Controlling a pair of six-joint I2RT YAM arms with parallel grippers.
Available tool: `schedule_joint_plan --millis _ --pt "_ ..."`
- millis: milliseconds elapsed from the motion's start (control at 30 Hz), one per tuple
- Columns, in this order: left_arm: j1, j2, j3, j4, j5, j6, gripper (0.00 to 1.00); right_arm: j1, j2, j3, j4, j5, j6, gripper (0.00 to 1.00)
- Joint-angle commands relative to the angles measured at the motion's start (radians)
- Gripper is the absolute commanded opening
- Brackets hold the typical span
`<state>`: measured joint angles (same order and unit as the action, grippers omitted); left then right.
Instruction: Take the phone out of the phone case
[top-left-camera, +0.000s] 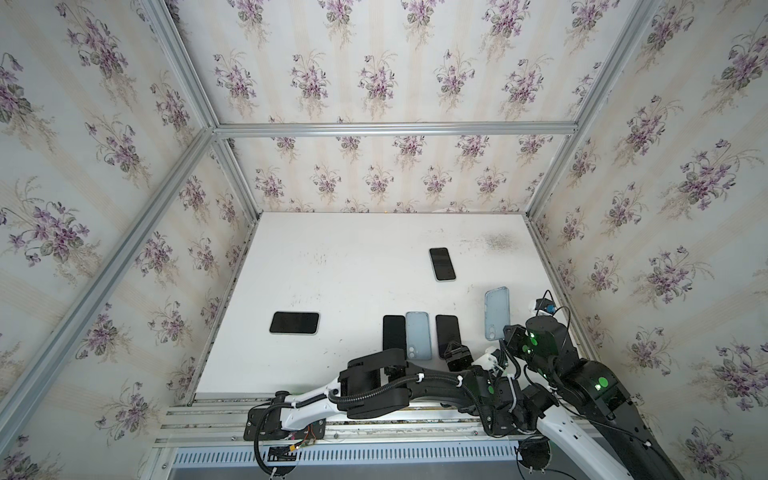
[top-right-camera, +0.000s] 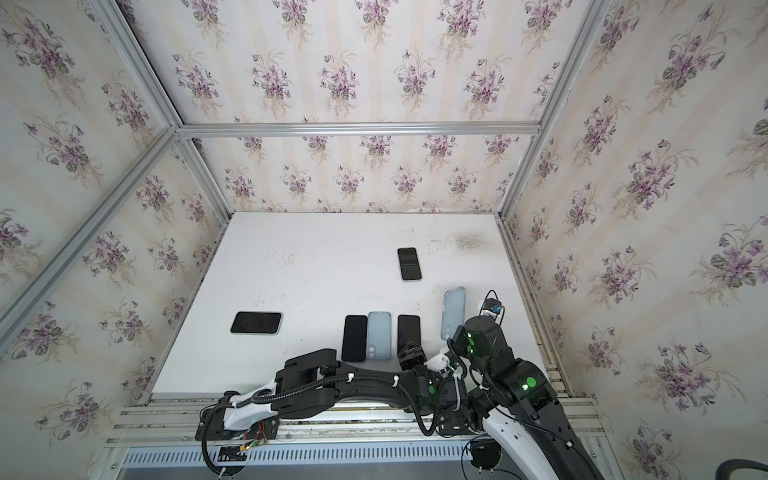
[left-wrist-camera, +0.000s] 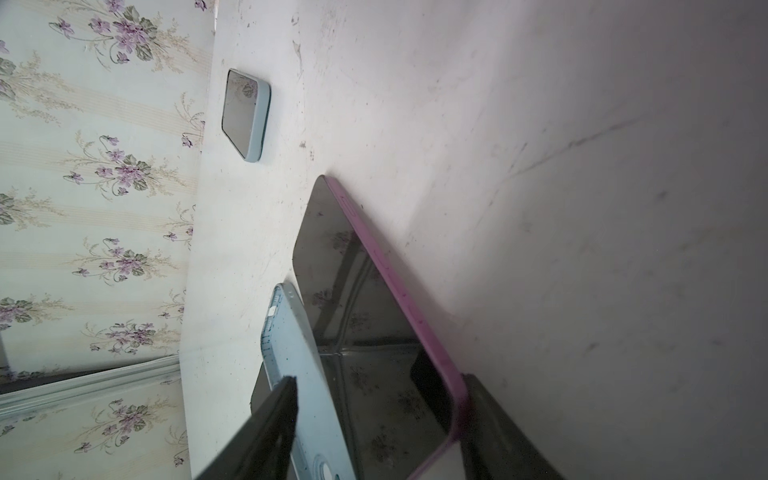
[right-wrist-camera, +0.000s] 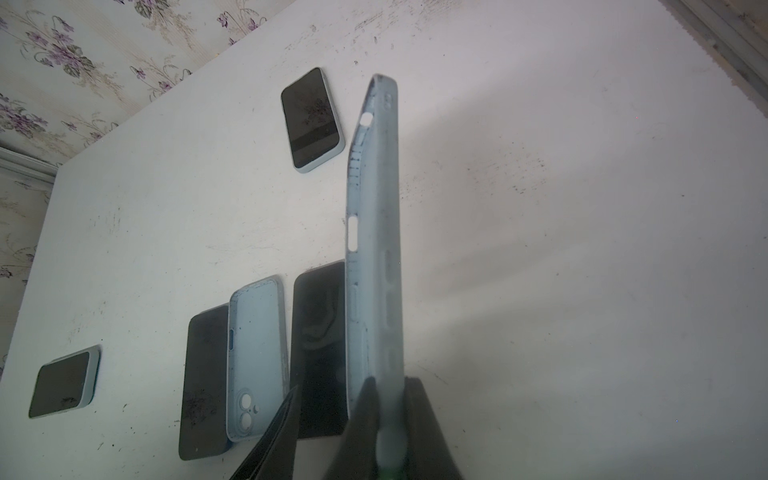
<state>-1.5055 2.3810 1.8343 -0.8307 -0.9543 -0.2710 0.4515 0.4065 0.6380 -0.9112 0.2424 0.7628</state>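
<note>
My right gripper (right-wrist-camera: 388, 382) is shut on the near end of an empty light-blue phone case (right-wrist-camera: 374, 249), holding it up above the table; in both top views the case (top-left-camera: 497, 312) (top-right-camera: 453, 309) shows at the right. A bare dark phone (left-wrist-camera: 365, 332) with a pink edge lies flat on the table (top-left-camera: 447, 334). My left gripper (left-wrist-camera: 379, 378) stands open astride the phone's near end. One of its fingers (left-wrist-camera: 490, 415) touches the pink edge. The other finger (left-wrist-camera: 274, 415) is over a second case.
A second empty blue case (top-left-camera: 418, 335) and another bare phone (top-left-camera: 394, 332) lie left of the pink-edged phone. Two cased phones lie apart, one far right (top-left-camera: 442, 264) and one at the left (top-left-camera: 294, 323). Papered walls (top-left-camera: 623, 249) close in the white table (top-left-camera: 353, 257).
</note>
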Motion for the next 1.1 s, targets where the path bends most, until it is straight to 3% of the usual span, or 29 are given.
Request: schedule_joint_plan --millis 0,200,333,633,800,933,1067 --pt "-0.003 -0.025 -0.009 -0.033 0.005 -0.023 0.79 0.001 -0.009 0.01 0.051 -0.022 0.008 0.0" --pt "-0.004 -0.133 -0.066 -0.015 0.011 -0.078 0.99 0.001 0.011 0.067 0.037 0.001 -0.02 0.0" --pt "-0.001 -0.251 -0.164 0.065 0.067 -0.09 0.99 0.001 0.048 0.136 0.04 0.022 -0.061 0.0" --pt "0.016 -0.572 -0.562 0.333 0.192 -0.115 1.0 -0.001 0.171 0.29 0.034 0.055 -0.128 0.0" --pt "0.051 -0.769 -0.818 0.454 0.25 -0.183 0.99 -0.002 0.184 0.245 0.048 0.014 -0.106 0.0" --pt "0.092 -1.035 -1.021 0.569 0.319 -0.213 1.0 -0.002 0.146 0.125 0.054 -0.027 -0.054 0.0" --pt "0.148 -1.29 -1.13 0.603 0.382 -0.214 1.0 -0.002 0.106 -0.004 0.085 -0.058 0.006 0.0"
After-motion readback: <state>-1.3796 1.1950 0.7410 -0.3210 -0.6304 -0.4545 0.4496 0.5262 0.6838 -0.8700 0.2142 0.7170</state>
